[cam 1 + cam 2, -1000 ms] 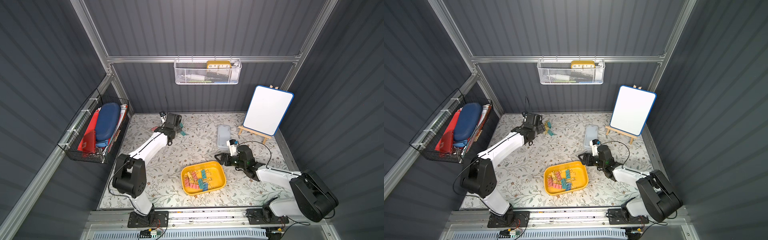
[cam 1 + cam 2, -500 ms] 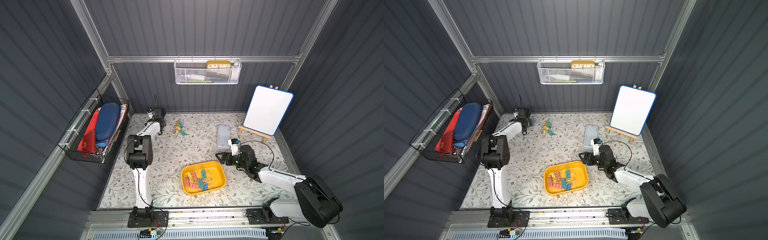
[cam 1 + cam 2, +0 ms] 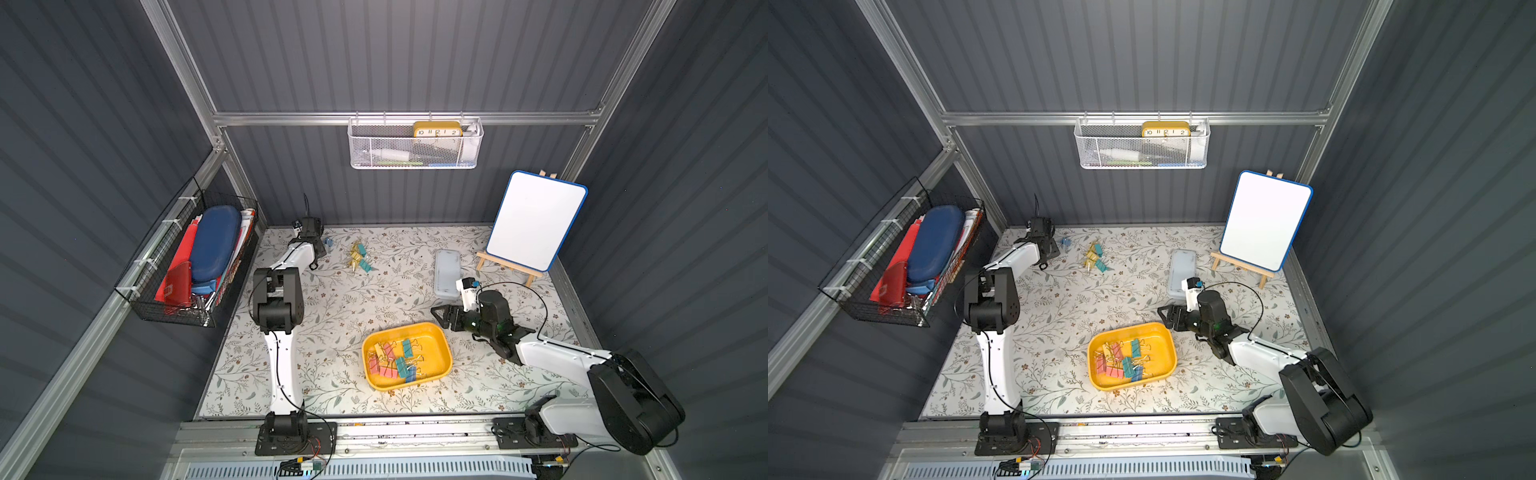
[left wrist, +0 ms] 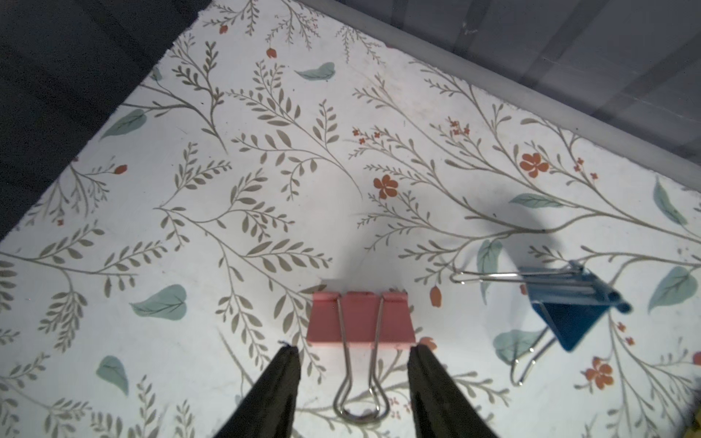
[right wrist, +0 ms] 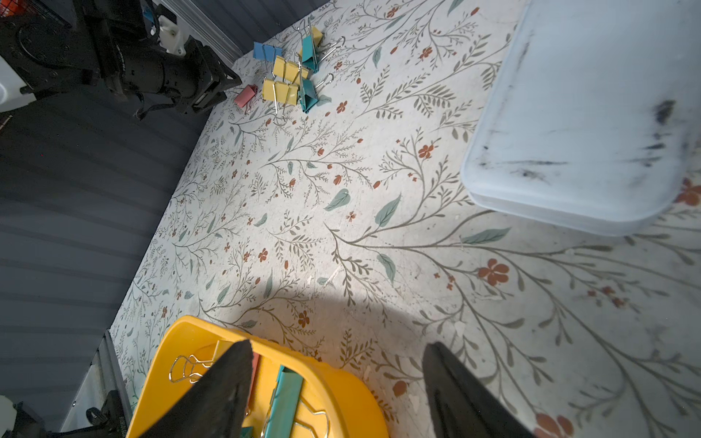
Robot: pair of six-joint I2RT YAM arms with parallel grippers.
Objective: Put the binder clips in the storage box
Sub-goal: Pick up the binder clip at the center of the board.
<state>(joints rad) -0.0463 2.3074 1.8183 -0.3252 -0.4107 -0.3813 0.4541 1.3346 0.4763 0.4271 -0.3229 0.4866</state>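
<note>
A pink binder clip (image 4: 360, 318) lies flat on the floral mat, and its wire handle runs back between the fingers of my left gripper (image 4: 352, 350). That gripper is open and neither finger touches the handle. A blue clip (image 4: 569, 314) stands just beside it. A cluster of yellow and teal clips (image 3: 358, 257) lies further right on the mat. The yellow storage box (image 3: 436, 332) holds several clips. My right gripper (image 5: 337, 346) hangs open over the box's far right corner, one finger above the rim (image 5: 333, 375) and the other above the mat.
A translucent lid (image 3: 447, 272) lies behind the right gripper. A whiteboard on an easel (image 3: 534, 224) stands at the back right. A white mesh basket (image 3: 415, 145) hangs on the back wall and a black wire basket (image 3: 195, 262) on the left wall.
The left arm has folded back from the clip cluster toward the far left corner, and its gripper now sits at the pink clip. The right arm has barely moved.
</note>
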